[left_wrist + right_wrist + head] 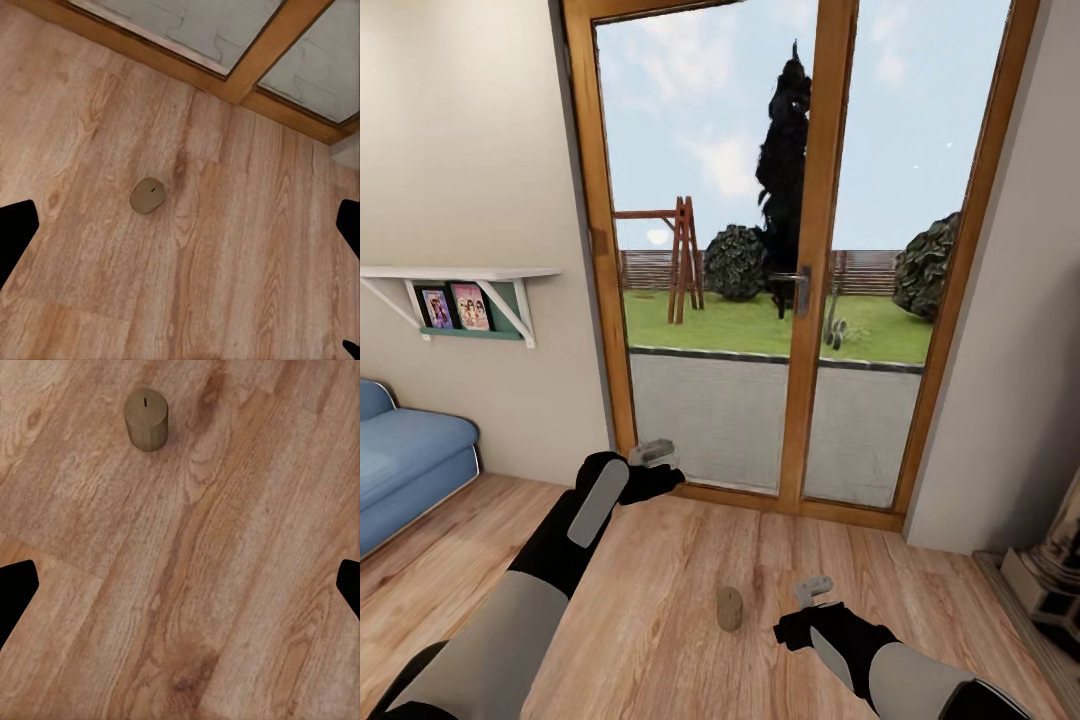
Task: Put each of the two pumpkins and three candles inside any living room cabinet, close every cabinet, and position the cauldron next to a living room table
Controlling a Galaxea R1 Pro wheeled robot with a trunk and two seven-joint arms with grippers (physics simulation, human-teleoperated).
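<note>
A short tan-brown candle (729,608) stands upright on the wooden floor in front of the glass door. From above in the left wrist view the candle (148,196) shows its round top with a small wick. The right wrist view has the candle (146,419) some way ahead of the fingers. My left gripper (653,452) hangs above the floor, near the door's sill, open and empty. My right gripper (815,589) is low, just right of the candle, open and empty. Pumpkins, cabinet, cauldron and coffee table are out of view.
A wood-framed glass double door (800,250) closes off the far side. A blue sofa (405,460) sits at the left under a white wall shelf (460,275) with pictures. A dark metal stove-like object (1055,570) stands at the right wall.
</note>
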